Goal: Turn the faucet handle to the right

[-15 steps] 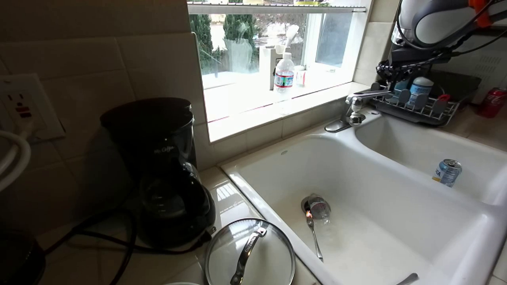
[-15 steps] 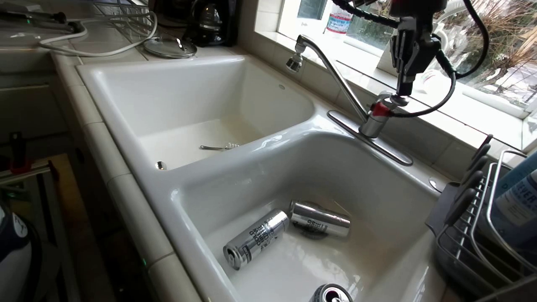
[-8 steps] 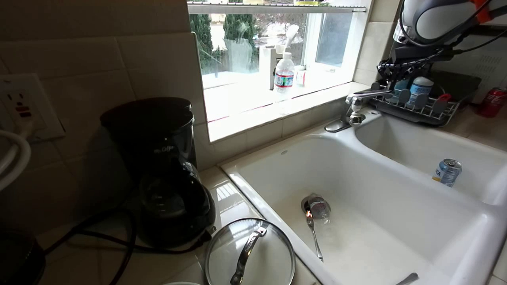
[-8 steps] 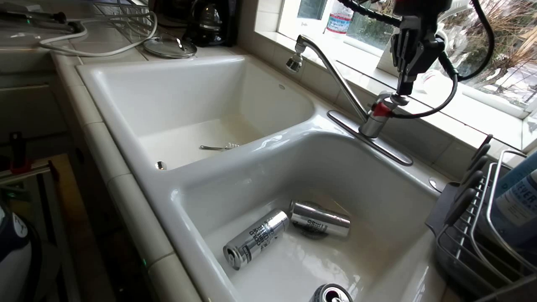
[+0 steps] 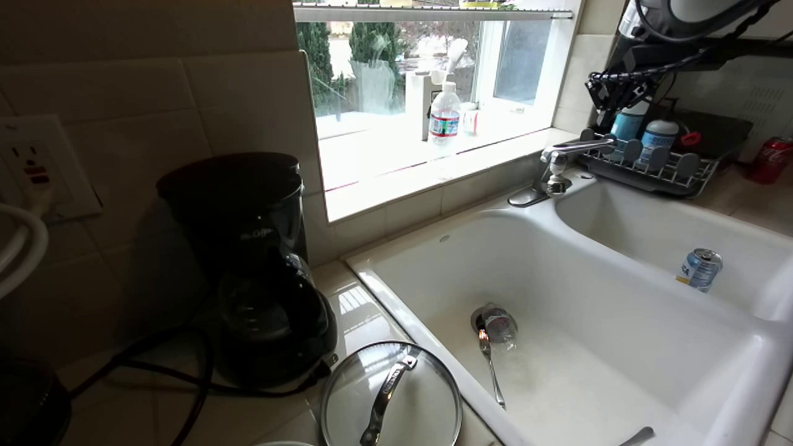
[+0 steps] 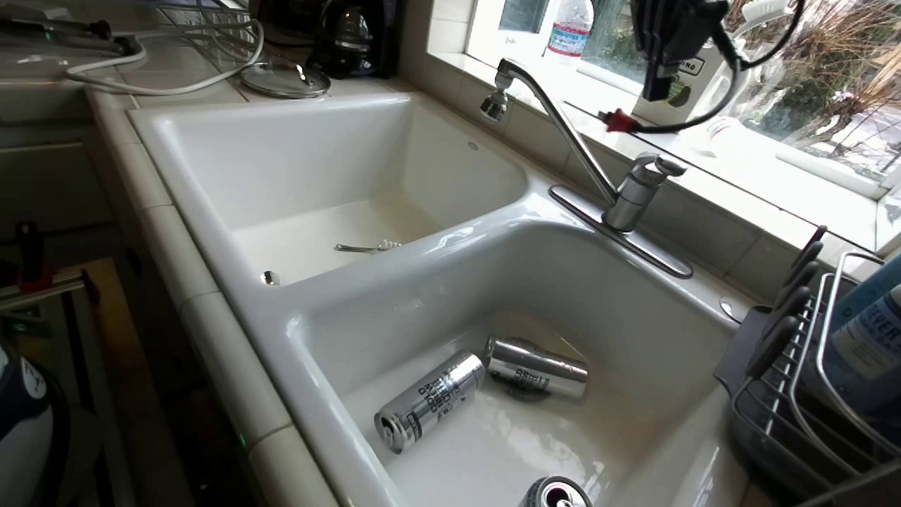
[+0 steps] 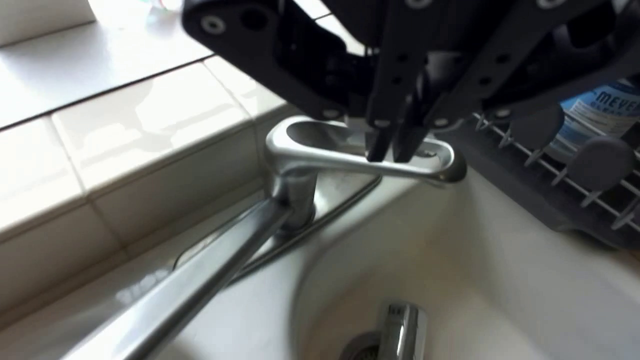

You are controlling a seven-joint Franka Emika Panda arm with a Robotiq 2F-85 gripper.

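Note:
The faucet handle (image 7: 360, 162) is a chrome loop lever on top of the low chrome faucet. In the wrist view it points right, over the sink basin. It also shows in both exterior views (image 5: 585, 146) (image 6: 662, 166). The spout (image 6: 559, 116) reaches out over the far basin. My gripper (image 7: 392, 152) comes in from the top of the wrist view, its two fingertips close together with a thin gap and nothing between them. In an exterior view the gripper (image 6: 657, 88) is above the handle and apart from it.
A dish rack (image 6: 788, 380) with soap bottles stands beside the sink. Silver cans (image 6: 431, 401) lie in the near basin. A water bottle (image 5: 445, 114) stands on the sill. A cable with a red end (image 6: 619, 121) hangs from the gripper.
My gripper has lifted up off the handle, where its fingertips were touching or very near it. The hanging cable has risen with it. The handle shows no clear turn.

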